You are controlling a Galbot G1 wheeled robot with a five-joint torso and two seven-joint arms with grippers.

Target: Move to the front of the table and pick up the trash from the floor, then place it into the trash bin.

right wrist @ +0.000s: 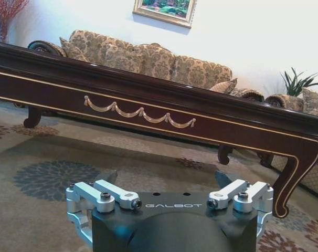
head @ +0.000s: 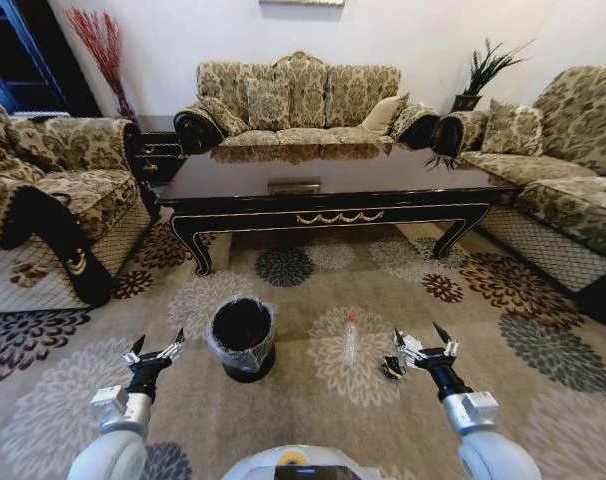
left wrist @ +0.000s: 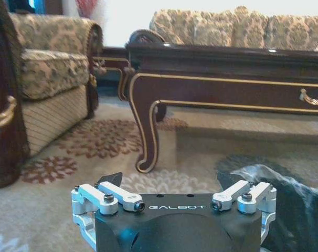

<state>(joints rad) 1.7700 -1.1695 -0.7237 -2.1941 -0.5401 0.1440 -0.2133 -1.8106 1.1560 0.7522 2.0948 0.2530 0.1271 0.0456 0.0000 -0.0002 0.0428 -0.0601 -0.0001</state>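
Note:
The dark-brown table with a gold swag on its front edge stands ahead of me on the patterned carpet floor. The black trash bin with its plastic liner sits on the carpet just to the right of my left gripper, which is open and empty. Trash lies to the bin's right: a pale bottle and a small dark scrap beside my right gripper, also open and empty. The left wrist view shows the left gripper, the bin's liner and a table leg. The right wrist view shows the right gripper facing the table.
A patterned armchair stands at the left, a sofa behind the table and another sofa at the right. A small dark side table fills the back left corner, and a plant the back right.

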